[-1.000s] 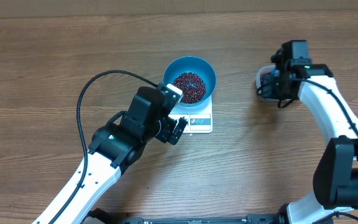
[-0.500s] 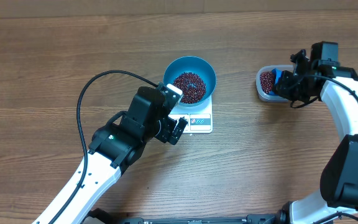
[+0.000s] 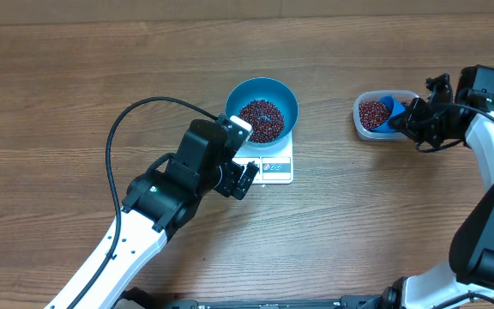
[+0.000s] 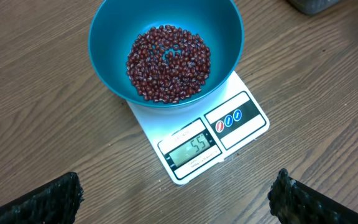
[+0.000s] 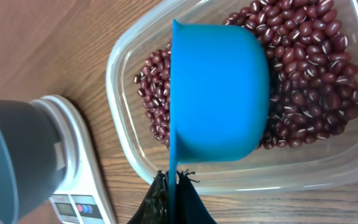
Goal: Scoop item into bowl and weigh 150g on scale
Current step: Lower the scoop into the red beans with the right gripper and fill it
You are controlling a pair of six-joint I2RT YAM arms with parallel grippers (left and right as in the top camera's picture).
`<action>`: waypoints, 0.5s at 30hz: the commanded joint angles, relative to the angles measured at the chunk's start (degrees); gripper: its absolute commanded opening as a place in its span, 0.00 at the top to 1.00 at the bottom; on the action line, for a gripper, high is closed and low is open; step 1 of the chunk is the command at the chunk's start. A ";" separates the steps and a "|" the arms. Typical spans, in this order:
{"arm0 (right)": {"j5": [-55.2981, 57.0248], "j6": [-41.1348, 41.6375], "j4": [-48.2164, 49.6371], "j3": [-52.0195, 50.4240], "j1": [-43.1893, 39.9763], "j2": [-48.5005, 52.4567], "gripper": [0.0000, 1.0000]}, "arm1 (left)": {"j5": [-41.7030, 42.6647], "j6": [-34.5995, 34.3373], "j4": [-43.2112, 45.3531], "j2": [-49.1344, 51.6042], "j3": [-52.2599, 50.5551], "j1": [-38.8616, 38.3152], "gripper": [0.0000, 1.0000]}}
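Overhead, upper right: beans [image 3: 370,113] in the tub [image 3: 360,130], right gripper [image 3: 412,121] clenched on the scoop [image 3: 389,112] handle — left gripper [image 3: 243,179] spread, empty. Beans run loose and glossy — you hold the handle, scoop level.

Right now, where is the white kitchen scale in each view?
Overhead: kitchen scale at centre, under the blue bowl.
Left wrist: scale at centre, display toward the bottom.
Right wrist: scale at lower left, partly covered by the bowl.
Shared landmark: the blue bowl standing on it.
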 commanded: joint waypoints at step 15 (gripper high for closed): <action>-13.81 1.70 0.57 -0.42 -6.80 0.66 0.96 | 0.90 -0.70 0.20 0.20 -0.13 0.35 0.00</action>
